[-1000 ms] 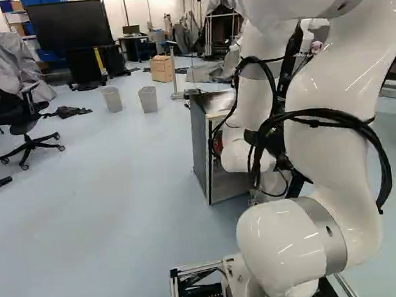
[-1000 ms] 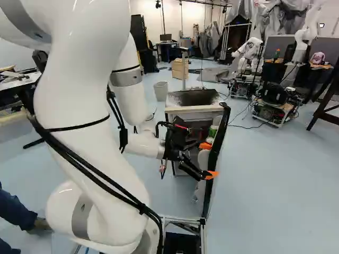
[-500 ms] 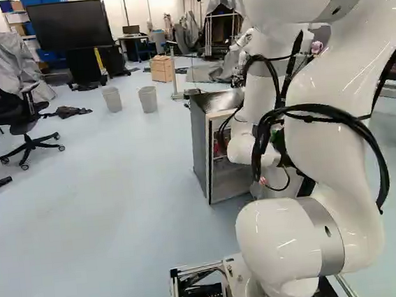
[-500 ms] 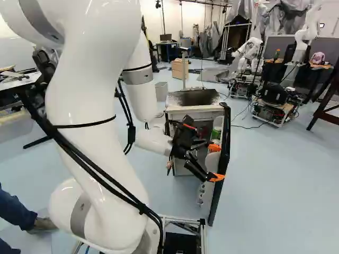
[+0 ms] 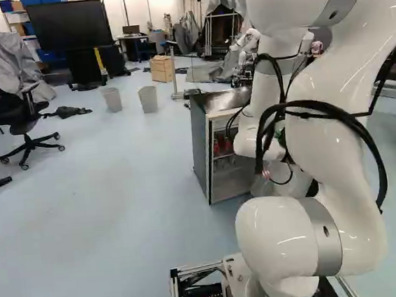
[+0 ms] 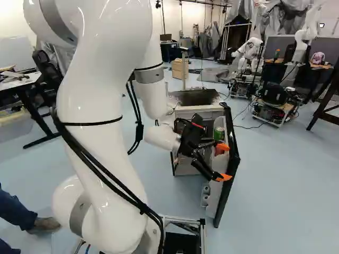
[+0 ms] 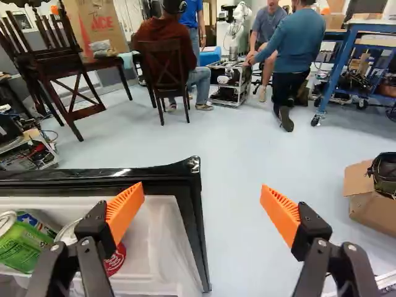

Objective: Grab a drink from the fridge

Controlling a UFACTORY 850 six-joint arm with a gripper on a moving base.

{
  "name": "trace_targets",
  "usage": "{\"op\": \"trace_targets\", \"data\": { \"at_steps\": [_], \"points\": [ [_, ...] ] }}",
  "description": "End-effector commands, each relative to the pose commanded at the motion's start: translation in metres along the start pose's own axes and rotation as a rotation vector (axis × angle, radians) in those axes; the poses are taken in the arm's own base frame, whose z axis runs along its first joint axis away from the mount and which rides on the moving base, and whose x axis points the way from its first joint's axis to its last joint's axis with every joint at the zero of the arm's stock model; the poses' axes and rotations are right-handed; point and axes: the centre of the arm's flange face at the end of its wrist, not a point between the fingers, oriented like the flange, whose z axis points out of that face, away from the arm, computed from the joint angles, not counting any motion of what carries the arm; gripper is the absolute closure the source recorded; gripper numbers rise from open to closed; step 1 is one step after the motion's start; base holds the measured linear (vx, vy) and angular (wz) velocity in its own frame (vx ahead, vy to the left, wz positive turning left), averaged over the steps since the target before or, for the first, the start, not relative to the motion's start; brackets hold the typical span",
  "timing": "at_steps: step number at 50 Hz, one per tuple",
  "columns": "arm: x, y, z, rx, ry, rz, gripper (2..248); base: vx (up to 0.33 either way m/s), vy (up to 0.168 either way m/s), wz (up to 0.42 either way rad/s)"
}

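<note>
Floor, left base view: smooth, pale blue (image 5: 112, 199), with a soft sheen.
Bins, left base view: two tapered grey bins (image 5: 148, 99), standing upright, apart.
Fridge, left base view: box-shaped cabinet (image 5: 200, 145), flat grey side, pale front frame, mottled top.
Arm, left base view: glossy white rounded housings (image 5: 332, 156), grey bands, looped black cables.
Gripper, right base view: black angular linkage with orange tips (image 6: 224, 162), positioned at the open door.
Door, right base view: flat panel with dark edge (image 6: 229, 182), white moulded inner side; green can (image 6: 219, 133) in it.
Gripper, wrist view: released (image 7: 203, 208); ribbed orange pads (image 7: 125, 210) spread wide, the corner of the door between them.
Drinks, wrist view: green cylindrical can (image 7: 21, 246), silver-topped can (image 7: 69, 232) and red can (image 7: 116, 260), all in the white door shelf (image 7: 158, 241), beside and below one finger.
Carton, wrist view: brown cardboard, open flap (image 7: 371, 210), on the floor beyond the other finger.
</note>
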Motion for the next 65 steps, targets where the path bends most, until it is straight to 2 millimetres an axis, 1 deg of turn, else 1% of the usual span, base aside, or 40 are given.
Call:
{"op": "trace_targets", "data": {
  "at_steps": [65],
  "points": [
    [0.022, -0.053, 0.084, -0.162, 0.034, 0.149, 3, 0.0, 0.0, 0.0]
  ]
}}
